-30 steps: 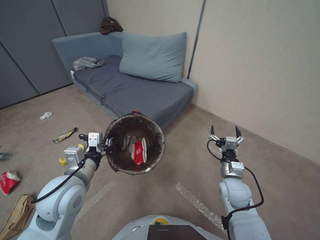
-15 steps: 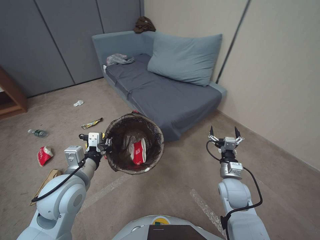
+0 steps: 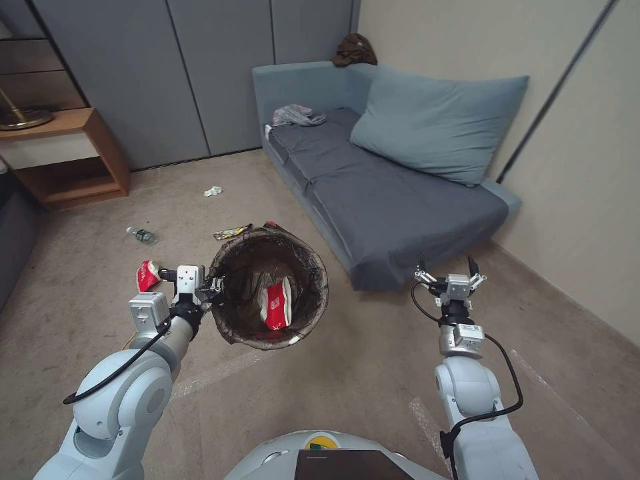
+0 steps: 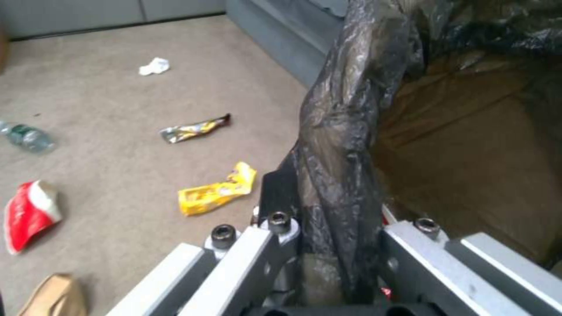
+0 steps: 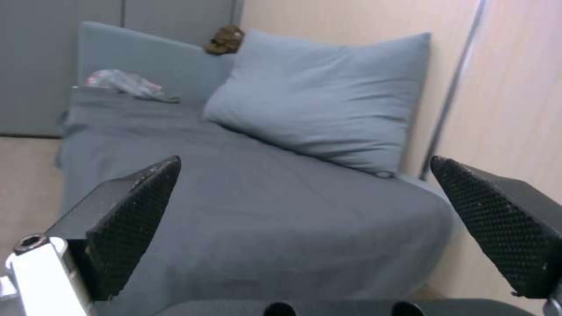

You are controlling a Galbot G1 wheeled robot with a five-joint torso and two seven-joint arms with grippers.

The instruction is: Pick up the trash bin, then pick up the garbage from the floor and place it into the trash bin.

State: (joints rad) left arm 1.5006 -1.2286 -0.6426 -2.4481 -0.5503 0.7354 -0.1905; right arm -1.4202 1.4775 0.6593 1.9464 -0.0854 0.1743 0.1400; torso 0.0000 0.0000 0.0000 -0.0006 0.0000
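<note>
The left hand [image 3: 212, 288] is pinched on the rim of the small round bin lined with a crinkled, glossy brown-black plastic bag [image 3: 269, 298], holding it off the floor with its mouth toward the head camera. The left wrist view shows the bag film [image 4: 340, 175] bunched between the metal fingers. Inside lies a red-and-white snack packet [image 3: 276, 304] with white print too small to read.

On the short-pile beige carpet [image 3: 373, 347] to the robot's left lie a crumpled red-and-white packet [image 4: 29, 215], a shiny yellow wrapper [image 4: 217, 193] with dark lettering that cannot be made out, a dark foil wrapper with a gold patch [image 4: 193, 130], a clear plastic bottle with a green label [image 4: 26, 137], a white tissue wad [image 4: 154, 66] and a corner of a brown paper bag [image 4: 52, 298].

The right hand [image 3: 448, 269] is raised in the air before the grey-blue fabric sofa [image 3: 393, 207], its two black textured fingertips [image 5: 131, 215] spread wide and holding nothing. A soft blue cushion [image 5: 328, 96] leans on the wall.
</note>
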